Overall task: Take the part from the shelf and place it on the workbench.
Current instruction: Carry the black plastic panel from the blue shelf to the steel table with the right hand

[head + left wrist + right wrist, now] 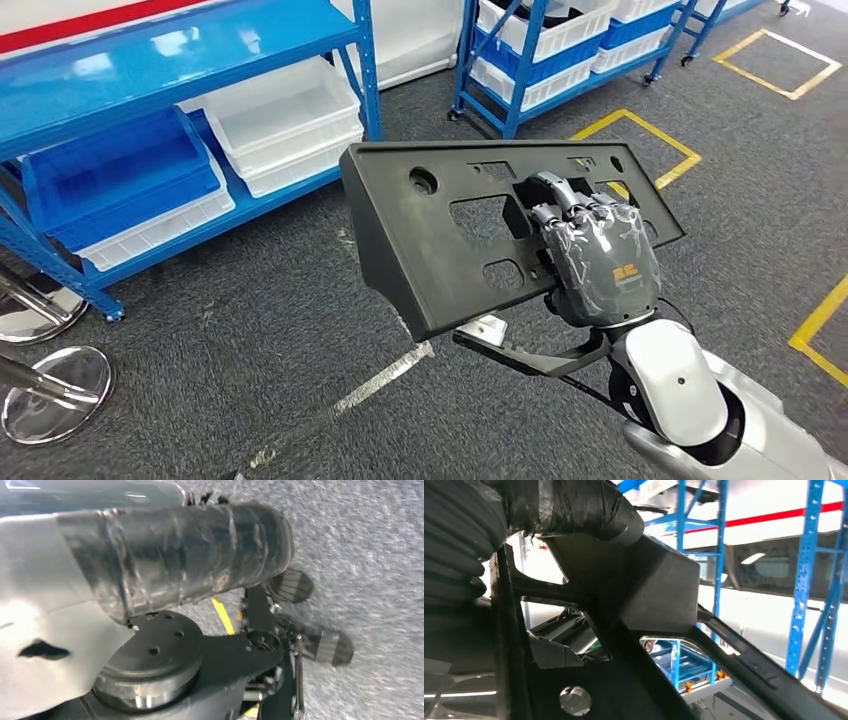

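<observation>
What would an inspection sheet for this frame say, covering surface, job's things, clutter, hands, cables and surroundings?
Surface: grey carpet floor with yellow tape lines and a worn white strip; no workbench seen.
Job's things: black plastic part, a flat panel with cutouts, held off the floor.
Clutter: nothing seen.
Hands: right hand grips the part through a cutout; left hand hangs over the floor, state unclear.
Cables: thin black cable near the right wrist.
Surroundings: blue shelves with a blue bin and white bins; chrome round bases on the floor.
</observation>
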`<state>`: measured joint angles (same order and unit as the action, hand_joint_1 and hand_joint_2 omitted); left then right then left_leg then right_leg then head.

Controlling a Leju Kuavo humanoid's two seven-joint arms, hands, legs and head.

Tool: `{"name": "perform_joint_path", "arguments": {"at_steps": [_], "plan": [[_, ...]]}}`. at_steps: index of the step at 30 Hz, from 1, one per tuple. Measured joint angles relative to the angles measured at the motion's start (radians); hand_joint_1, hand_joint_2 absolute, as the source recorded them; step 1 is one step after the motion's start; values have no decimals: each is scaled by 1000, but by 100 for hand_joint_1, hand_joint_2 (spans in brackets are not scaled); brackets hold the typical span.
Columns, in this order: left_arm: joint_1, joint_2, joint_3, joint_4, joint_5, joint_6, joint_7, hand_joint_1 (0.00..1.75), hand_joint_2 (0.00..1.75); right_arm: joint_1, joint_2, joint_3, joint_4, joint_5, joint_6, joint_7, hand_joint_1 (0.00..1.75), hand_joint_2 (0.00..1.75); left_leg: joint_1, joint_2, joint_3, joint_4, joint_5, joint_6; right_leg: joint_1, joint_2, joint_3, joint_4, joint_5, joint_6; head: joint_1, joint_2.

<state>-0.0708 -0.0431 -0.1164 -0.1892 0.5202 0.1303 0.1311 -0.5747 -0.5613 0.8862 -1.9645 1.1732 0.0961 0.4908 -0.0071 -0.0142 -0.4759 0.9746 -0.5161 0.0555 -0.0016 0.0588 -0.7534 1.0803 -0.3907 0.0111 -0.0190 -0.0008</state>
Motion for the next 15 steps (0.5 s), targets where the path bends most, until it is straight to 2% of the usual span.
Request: {"name": "perform_joint_path", "arguments": {"at_steps": [1,2,3,4,5,6,7,8,9,10,11,12,13,14,15], "plan": [[2,1,0,0,1,0,0,0,0,-1,-1,0,0,-2,1,0,175,175,-1,13,-15,0,13,2,-2,-25,-15,62,-59,5,3,0],[4,1,0,0,3,0,0,0,0,-1,-1,0,0,-3,3,-1,175,175,-2,27,-32,2,25,3,-7,-40,-28,134,-104,11,4,0],[5,2,0,0,4,1,0,0,0,-1,-1,0,0,-4,4,-1,175,175,-2,40,-48,4,35,2,-14,-48,-35,197,-121,18,5,0],[5,2,0,0,5,1,0,0,0,-1,-1,0,0,-6,5,-1,175,175,-1,54,-66,8,45,-1,-21,-52,-32,239,-111,24,4,0],[5,2,0,0,5,0,0,0,0,-1,-1,0,0,-6,5,-1,175,175,0,67,-85,14,54,-5,-28,-56,-13,248,-83,32,5,0],[4,2,0,0,6,0,0,0,0,-1,-1,0,0,-7,5,-1,175,175,2,78,-103,22,61,-11,-36,-63,23,224,-53,39,5,0],[3,3,0,0,6,0,0,0,0,-2,-1,0,0,-7,6,-1,175,175,3,88,-120,31,67,-17,-42,-79,77,169,-45,47,5,0],[3,3,0,0,6,0,0,0,0,-3,-1,0,0,-8,6,-1,175,175,4,96,-134,42,71,-24,-41,-95,134,97,-57,50,4,0],[2,3,0,0,6,0,0,0,0,-4,-1,0,-1,-9,6,-1,175,175,4,103,-144,52,75,-31,-38,-108,178,31,-82,46,3,0],[1,4,0,0,6,0,-1,0,0,-6,-1,-1,-1,-9,6,-1,175,175,5,110,-152,58,81,-38,-31,-113,205,-17,-105,39,1,0],[1,3,0,0,7,0,-1,0,0,-8,-1,-1,-2,-10,7,-1,175,175,8,118,-157,61,88,-45,-22,-108,211,-42,-113,26,-1,0],[2,3,0,0,7,0,-1,0,0,-9,-1,-1,-2,-10,8,-1,175,175,14,121,-163,64,92,-52,-20,-101,204,-48,-110,12,-1,0],[2,2,0,0,7,0,-1,0,0,-10,-1,-1,-2,-11,8,-1,175,175,19,113,-171,71,83,-59,-17,-93,195,-48,-99,1,-1,0],[4,1,0,0,7,0,-1,0,0,-12,-1,-1,-2,-11,8,-1,175,175,23,94,-181,92,55,-64,-16,-87,184,-49,-89,-10,0,0],[6,1,-1,0,8,0,-1,0,0,-13,-1,-1,-2,-12,9,-1,175,175,24,69,-193,131,10,-67,-15,-80,172,-50,-78,-20,-1,0]]}}
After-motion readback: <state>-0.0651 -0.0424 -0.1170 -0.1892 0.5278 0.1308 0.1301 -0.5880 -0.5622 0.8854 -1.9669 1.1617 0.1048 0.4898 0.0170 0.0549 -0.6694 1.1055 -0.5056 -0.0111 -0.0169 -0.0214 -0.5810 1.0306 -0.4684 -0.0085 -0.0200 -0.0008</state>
